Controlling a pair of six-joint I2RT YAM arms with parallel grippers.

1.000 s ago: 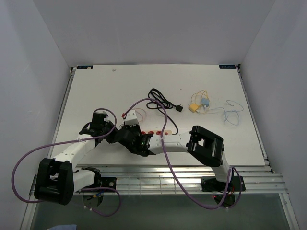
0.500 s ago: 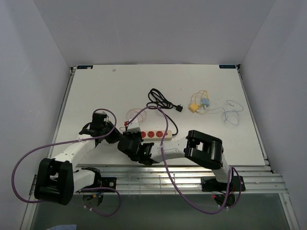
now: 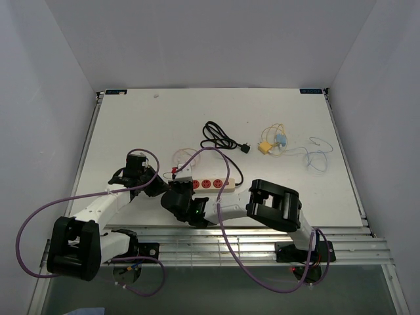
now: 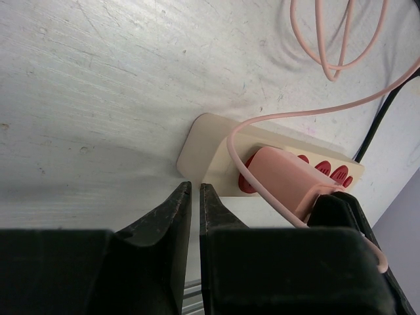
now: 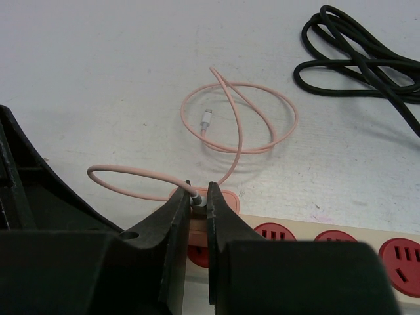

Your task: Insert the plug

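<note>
The rounded pink plastic plug sits in the end socket at the 9 o'clock end of the long cream plastic power strip, which lies near the middle of the matte white table. The right gripper has its black fingers nearly together, pinching the plug's top where the thin glossy pink cable leaves it. Compared with a second ago, the right arm's elbow has slid toward 9 o'clock and its wrist toward 6 o'clock, uncovering more of the strip's round red sockets. The left gripper hovers just at 9 o'clock of the strip, its fingers pressed together on nothing. A coiled black rubbery cable lies at 12 o'clock of the strip.
</note>
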